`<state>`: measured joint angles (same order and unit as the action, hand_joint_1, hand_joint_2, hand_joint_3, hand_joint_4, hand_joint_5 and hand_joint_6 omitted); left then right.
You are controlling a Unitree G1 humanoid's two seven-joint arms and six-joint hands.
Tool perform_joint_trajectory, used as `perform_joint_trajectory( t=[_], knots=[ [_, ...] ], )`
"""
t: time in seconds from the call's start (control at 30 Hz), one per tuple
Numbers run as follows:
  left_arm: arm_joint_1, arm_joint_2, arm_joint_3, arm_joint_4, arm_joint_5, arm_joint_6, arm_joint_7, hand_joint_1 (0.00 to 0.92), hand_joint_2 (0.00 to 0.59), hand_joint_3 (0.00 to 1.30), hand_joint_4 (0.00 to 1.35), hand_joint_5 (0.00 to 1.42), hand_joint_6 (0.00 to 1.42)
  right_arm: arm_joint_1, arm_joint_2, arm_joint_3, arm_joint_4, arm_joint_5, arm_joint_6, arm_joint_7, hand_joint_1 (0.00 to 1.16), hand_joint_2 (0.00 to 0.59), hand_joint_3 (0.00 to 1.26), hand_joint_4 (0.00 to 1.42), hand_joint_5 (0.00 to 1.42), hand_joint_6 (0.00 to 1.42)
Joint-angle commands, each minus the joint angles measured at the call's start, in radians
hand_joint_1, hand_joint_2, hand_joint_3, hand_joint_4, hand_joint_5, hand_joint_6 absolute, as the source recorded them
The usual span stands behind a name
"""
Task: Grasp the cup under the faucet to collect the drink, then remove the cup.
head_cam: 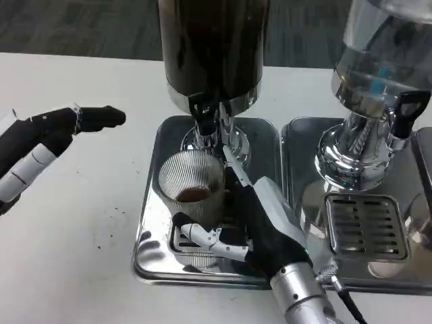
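Cup (191,183): sitting under the faucet (204,118) on the left tray (156,202), holding some dark drink.
Right hand (260,226): open at the cup's side.
Left hand (47,145): hovering released over the table (74,223).

White table (74,202) with dark specks near its middle-left. Beyond its far edge, dark grey carpet floor (74,27) with a faint pattern. Bright, even overhead light, glare on the tabletop.
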<state>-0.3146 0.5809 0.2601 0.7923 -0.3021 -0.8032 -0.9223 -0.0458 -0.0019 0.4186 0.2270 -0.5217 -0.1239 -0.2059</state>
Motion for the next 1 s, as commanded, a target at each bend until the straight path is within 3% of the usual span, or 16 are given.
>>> perform_joint_trajectory(
  t=[0.03,0.33,0.6,1.0],
  knots=[
    [0.008,0.016,-0.004,0.011,0.016,0.009,0.009,0.0,0.137,0.38,0.28,0.22,0.17,0.023,0.013,0.013,0.009,-0.018,0.005,-0.035,0.66,0.206,0.0,0.07,0.3,0.39],
    [0.013,0.021,-0.004,0.01,0.017,0.008,0.009,0.0,0.139,0.38,0.29,0.22,0.19,0.032,0.023,0.024,0.009,-0.033,0.012,-0.072,0.68,0.199,0.17,0.3,0.5,0.71],
    [0.017,0.028,0.0,0.009,0.022,-0.006,0.017,0.0,0.14,0.38,0.29,0.22,0.2,0.061,0.024,0.04,-0.006,-0.09,-0.009,-0.171,0.68,0.203,0.25,0.39,0.6,0.85],
    [0.024,0.02,-0.011,0.009,0.026,-0.007,0.019,0.0,0.141,0.38,0.29,0.22,0.21,0.107,0.022,0.02,-0.02,-0.082,-0.066,-0.25,0.7,0.208,0.36,0.51,0.72,1.03]
  ],
)
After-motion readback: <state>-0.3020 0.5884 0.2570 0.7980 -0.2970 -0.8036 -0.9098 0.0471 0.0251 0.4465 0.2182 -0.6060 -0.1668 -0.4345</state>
